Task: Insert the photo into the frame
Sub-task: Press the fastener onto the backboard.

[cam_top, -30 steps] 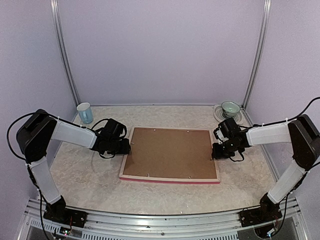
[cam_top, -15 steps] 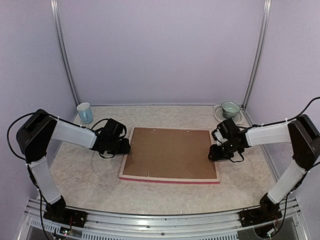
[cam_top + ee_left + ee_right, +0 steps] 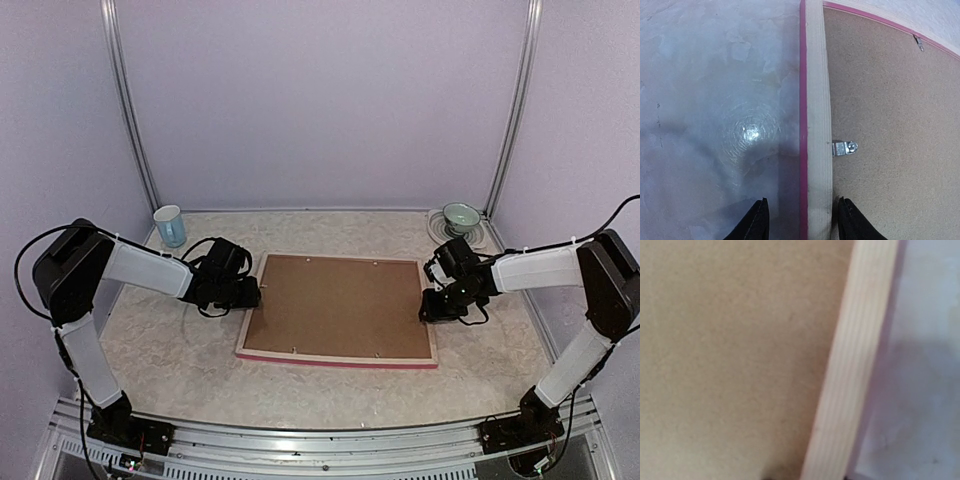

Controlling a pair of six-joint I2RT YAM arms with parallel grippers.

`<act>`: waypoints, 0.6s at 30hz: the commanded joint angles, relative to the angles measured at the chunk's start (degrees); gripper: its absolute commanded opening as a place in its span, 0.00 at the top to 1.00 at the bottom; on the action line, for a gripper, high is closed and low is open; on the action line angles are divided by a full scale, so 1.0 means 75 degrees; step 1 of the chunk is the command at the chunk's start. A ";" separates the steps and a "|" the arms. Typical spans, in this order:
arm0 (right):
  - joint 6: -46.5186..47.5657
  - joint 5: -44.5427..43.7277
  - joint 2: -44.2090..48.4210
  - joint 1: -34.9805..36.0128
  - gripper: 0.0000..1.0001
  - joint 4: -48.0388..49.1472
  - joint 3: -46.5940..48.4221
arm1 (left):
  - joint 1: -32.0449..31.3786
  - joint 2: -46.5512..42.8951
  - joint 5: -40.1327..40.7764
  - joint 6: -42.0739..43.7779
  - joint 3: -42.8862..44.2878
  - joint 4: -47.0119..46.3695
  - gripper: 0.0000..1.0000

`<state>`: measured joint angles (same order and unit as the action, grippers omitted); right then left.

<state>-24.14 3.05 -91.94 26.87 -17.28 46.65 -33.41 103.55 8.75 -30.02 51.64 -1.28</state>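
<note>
Frame face-down on worktop, left gripper jaws apart astride left rail, right gripper at right rail, jaws part open.

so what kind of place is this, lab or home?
Likely a robot test booth, not a home: plain lilac walls with aluminium posts, a left arm and right arm on a base rail, and a few props on the table: frame, cup, bowl.

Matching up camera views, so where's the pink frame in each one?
Top external: the frame lies face down, mid-picture.
Left wrist: its rail runs vertically through the centre.
Right wrist: the rail slants right of centre.
Shared landmark: brown backing board.
</note>
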 commanded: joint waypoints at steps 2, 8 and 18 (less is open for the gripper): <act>0.0004 0.0099 -0.0002 0.0108 0.77 -0.0432 -0.0232 | 0.0025 0.0183 -0.0102 -0.0017 -0.0152 -0.0054 0.53; 0.0012 0.0094 0.0115 0.0117 0.86 -0.0447 -0.0222 | 0.0047 0.0174 -0.0088 -0.0002 -0.0173 -0.0081 0.53; 0.0115 0.0170 -0.0009 0.0114 0.63 -0.0517 -0.0107 | 0.0060 0.0192 -0.0110 -0.0005 -0.0170 -0.0101 0.53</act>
<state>-26.44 2.48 -91.02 26.89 -17.82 46.50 -33.32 103.68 8.34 -30.13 51.35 -2.22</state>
